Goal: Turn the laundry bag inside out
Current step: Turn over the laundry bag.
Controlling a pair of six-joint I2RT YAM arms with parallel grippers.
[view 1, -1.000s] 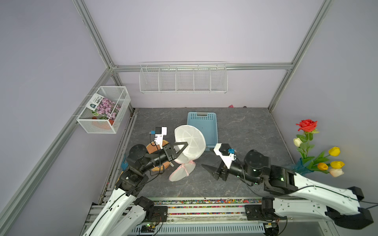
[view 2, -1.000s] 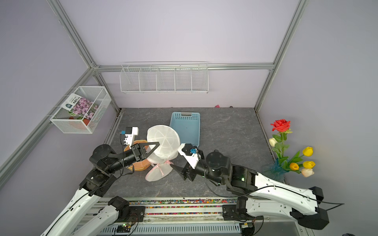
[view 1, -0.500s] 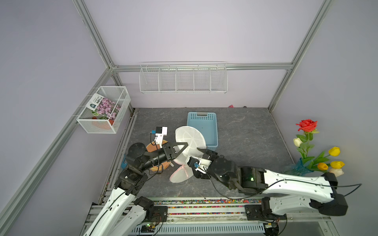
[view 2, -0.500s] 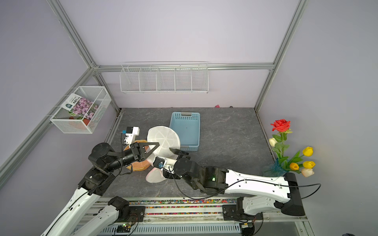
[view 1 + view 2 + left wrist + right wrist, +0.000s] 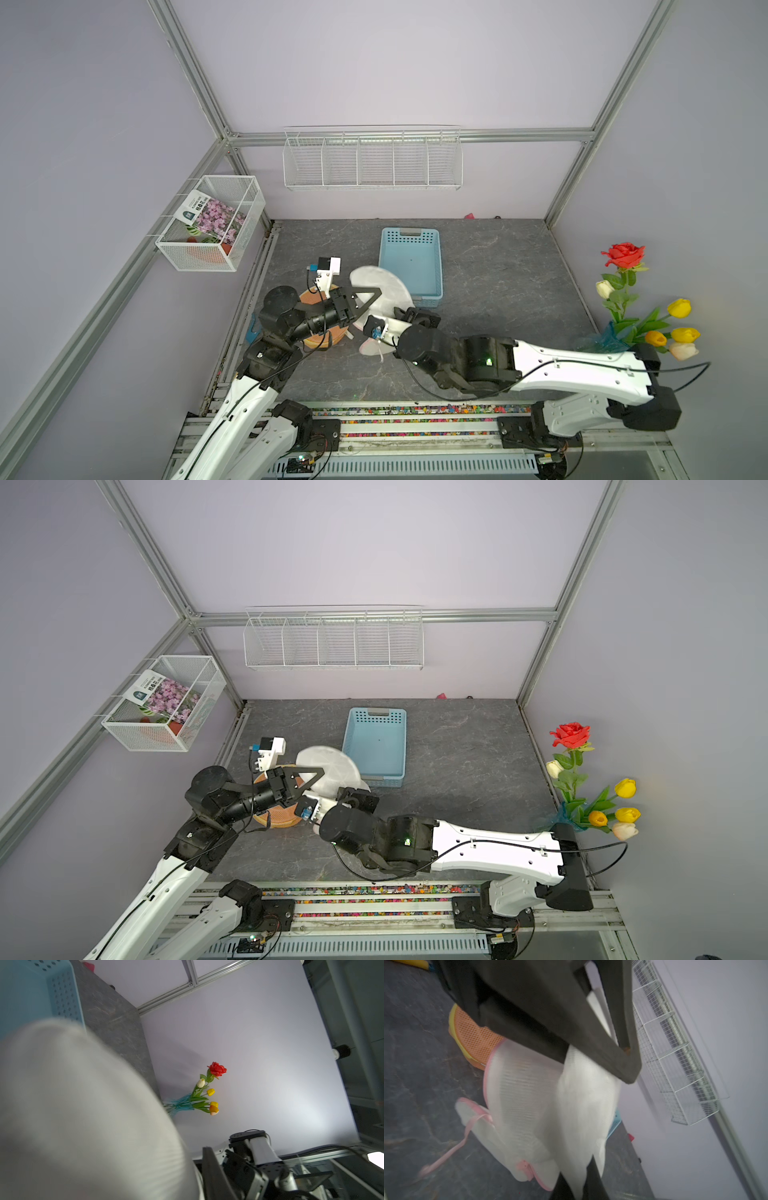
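The laundry bag [image 5: 384,286] is white mesh with pink trim and a pink strap [image 5: 446,1153]; it hangs off the table left of centre in both top views [image 5: 332,764]. My left gripper [image 5: 368,297] reaches into its upper part. The left wrist view shows one black finger [image 5: 211,1169] against the blurred bag [image 5: 83,1126], with the other finger hidden. My right gripper [image 5: 577,1184] is shut on a fold of the bag's white fabric near my left gripper. In a top view my right gripper [image 5: 401,311] sits just right of the left one.
A blue basket [image 5: 411,266] stands behind the bag. An orange mesh disc [image 5: 322,334] lies under my left arm. A vase of flowers [image 5: 640,320] stands at the right wall. A wire shelf [image 5: 372,160] and a wire basket [image 5: 212,224] hang on the walls.
My right arm has swung left across the table to the bag, and its jaws have closed on the fabric. My left arm has stayed at the bag.
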